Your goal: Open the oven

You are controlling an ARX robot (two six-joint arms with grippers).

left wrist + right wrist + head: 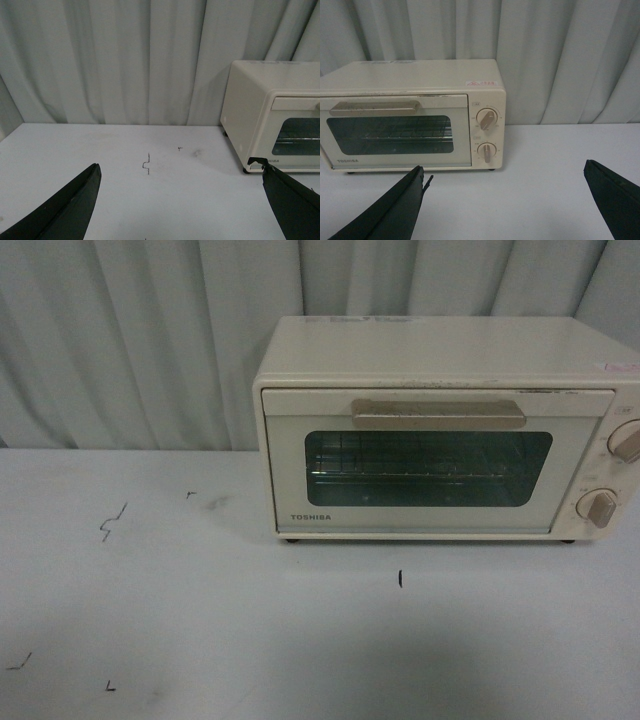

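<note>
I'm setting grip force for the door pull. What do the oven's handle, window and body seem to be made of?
The handle: matte beige, probably plastic, possibly painted metal. The window: dark glass, since the wire rack shows through it. The oven body: smooth cream shell, painted sheet metal or plastic; the look leaves it open.
</note>
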